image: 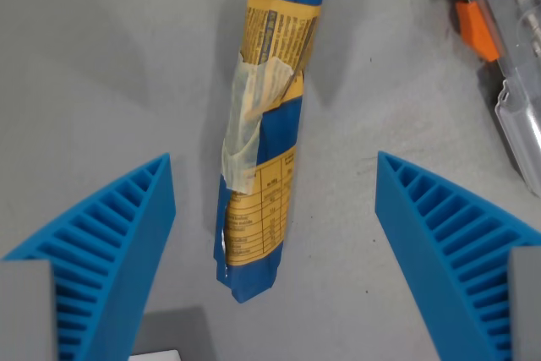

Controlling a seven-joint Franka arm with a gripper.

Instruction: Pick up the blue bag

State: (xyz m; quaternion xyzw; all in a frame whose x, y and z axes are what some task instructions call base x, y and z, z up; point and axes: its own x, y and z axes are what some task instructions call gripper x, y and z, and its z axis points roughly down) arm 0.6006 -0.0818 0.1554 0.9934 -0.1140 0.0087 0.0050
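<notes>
Squarely between hand (275, 171) fingers (untouched): blue bag (264, 124)

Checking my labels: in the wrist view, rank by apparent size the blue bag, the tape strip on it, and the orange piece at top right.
1. blue bag
2. tape strip
3. orange piece, clearly smallest, partly edged by the grey case
</notes>
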